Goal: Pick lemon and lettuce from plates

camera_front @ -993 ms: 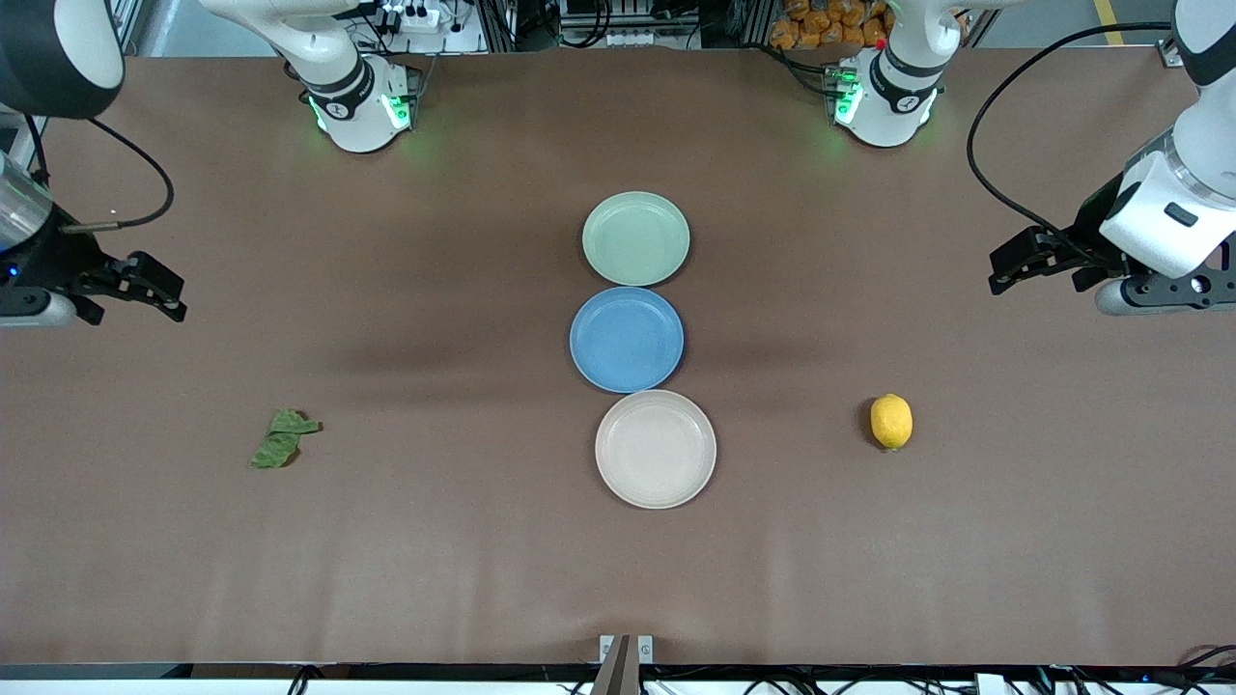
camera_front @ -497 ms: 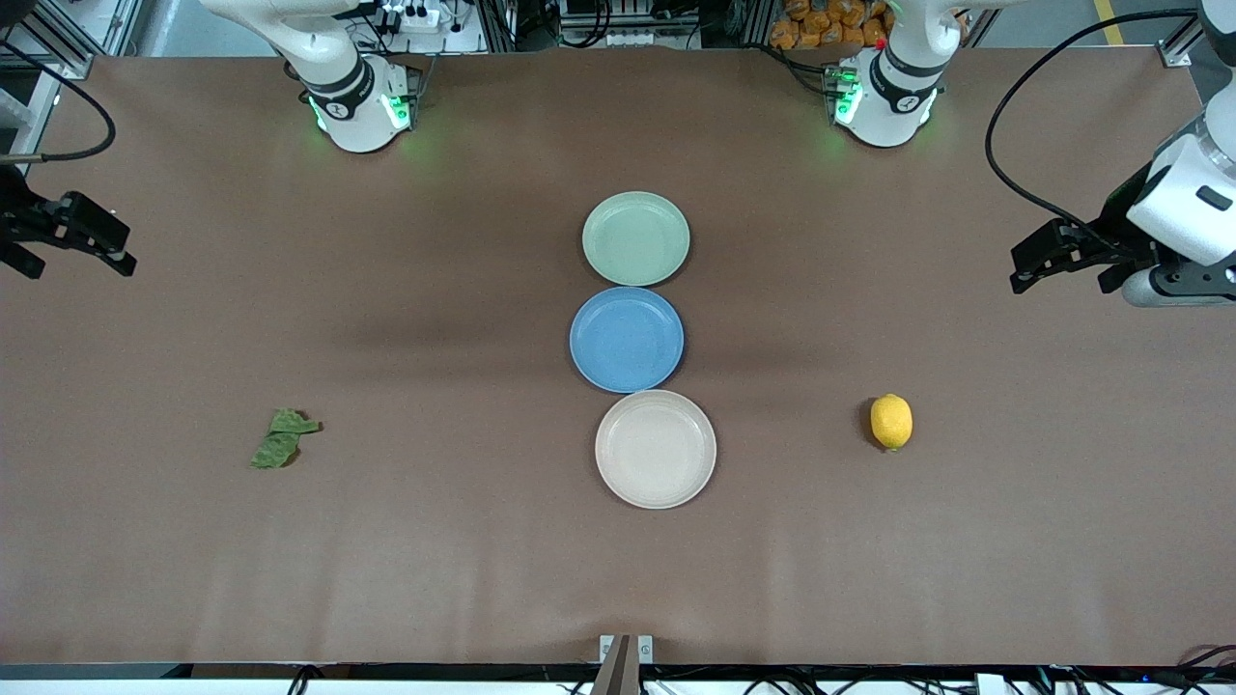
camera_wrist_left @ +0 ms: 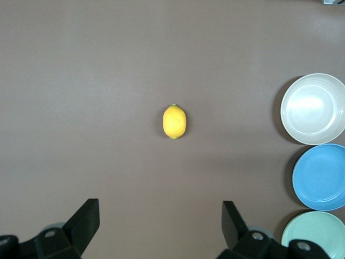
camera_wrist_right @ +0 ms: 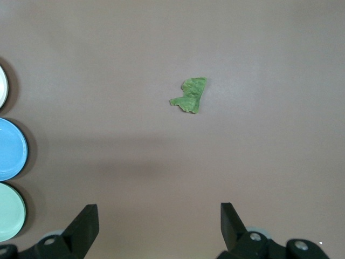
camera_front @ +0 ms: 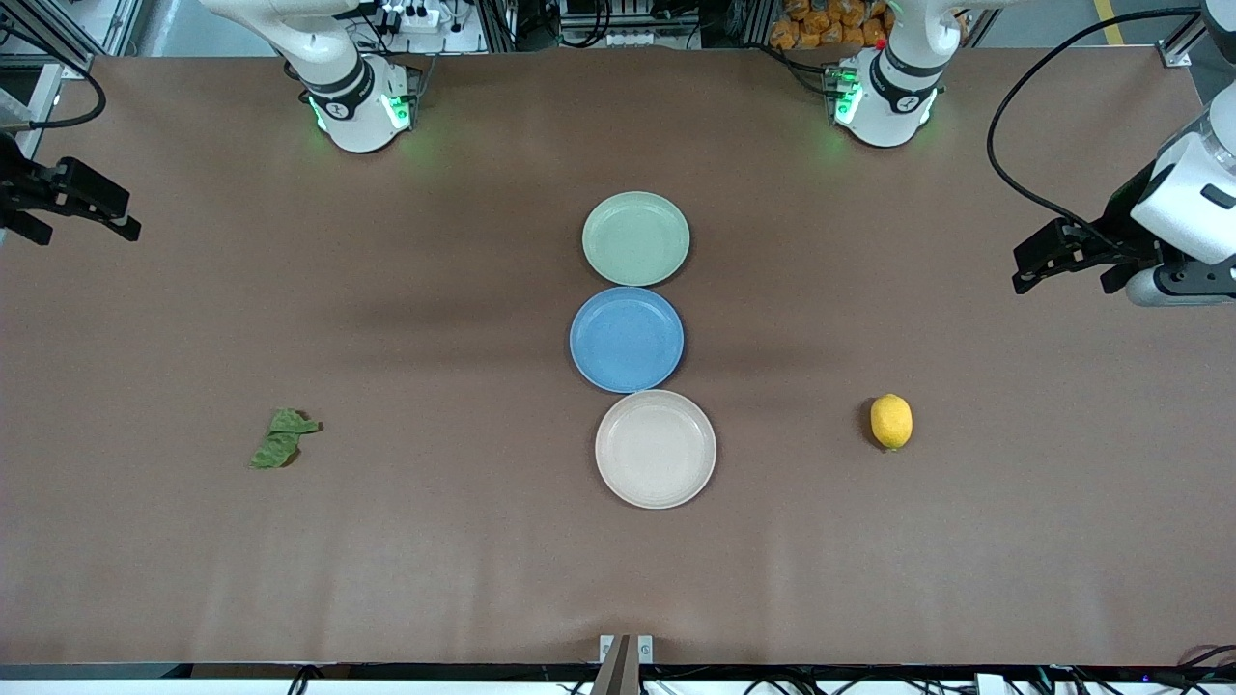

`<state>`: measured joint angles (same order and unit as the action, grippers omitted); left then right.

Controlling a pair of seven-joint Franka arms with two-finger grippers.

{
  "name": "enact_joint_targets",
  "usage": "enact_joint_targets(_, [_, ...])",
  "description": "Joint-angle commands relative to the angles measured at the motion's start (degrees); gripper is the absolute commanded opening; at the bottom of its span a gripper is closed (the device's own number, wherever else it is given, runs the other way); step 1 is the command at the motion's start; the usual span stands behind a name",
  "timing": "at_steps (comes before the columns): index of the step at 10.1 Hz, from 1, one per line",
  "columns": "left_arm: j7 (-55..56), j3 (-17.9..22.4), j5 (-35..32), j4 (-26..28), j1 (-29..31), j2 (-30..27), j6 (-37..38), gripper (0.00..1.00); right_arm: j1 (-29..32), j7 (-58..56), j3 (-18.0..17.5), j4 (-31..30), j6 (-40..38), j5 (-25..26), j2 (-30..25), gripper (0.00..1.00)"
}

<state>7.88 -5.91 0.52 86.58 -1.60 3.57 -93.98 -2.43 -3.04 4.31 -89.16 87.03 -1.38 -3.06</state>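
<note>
The lemon [camera_front: 891,421] lies on the bare table toward the left arm's end, off the plates; it also shows in the left wrist view [camera_wrist_left: 174,121]. The lettuce [camera_front: 282,438] lies on the bare table toward the right arm's end, also in the right wrist view [camera_wrist_right: 190,95]. The pale green plate [camera_front: 636,238] and the beige plate [camera_front: 656,449] are empty at the table's middle. My left gripper [camera_front: 1028,265] is open and empty, high over the left arm's end. My right gripper [camera_front: 101,208] is open and empty, high over the right arm's end.
An empty blue plate [camera_front: 627,339] sits between the green plate and the beige plate, the three in a row. The brown table [camera_front: 463,560] stretches wide around them. The arm bases stand along the table's edge farthest from the front camera.
My right gripper has risen and drawn back toward the table's edge at the right arm's end. My left gripper has drawn back a little toward its end. The lemon and lettuce have not moved.
</note>
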Motion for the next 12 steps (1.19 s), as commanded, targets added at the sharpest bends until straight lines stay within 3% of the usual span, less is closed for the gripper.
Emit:
enact_joint_targets(1, [-0.3,-0.4,-1.4,-1.2,0.5,0.8,1.1,1.00,1.1,-0.7,-0.4,0.8,-1.6,-1.3,0.0,1.00])
enact_joint_targets(12, [-1.3,-0.3,-1.0,-1.2,0.6,0.7,0.9,1.00,1.2,-0.7,-0.2,0.9,-2.3,-1.3,0.0,1.00])
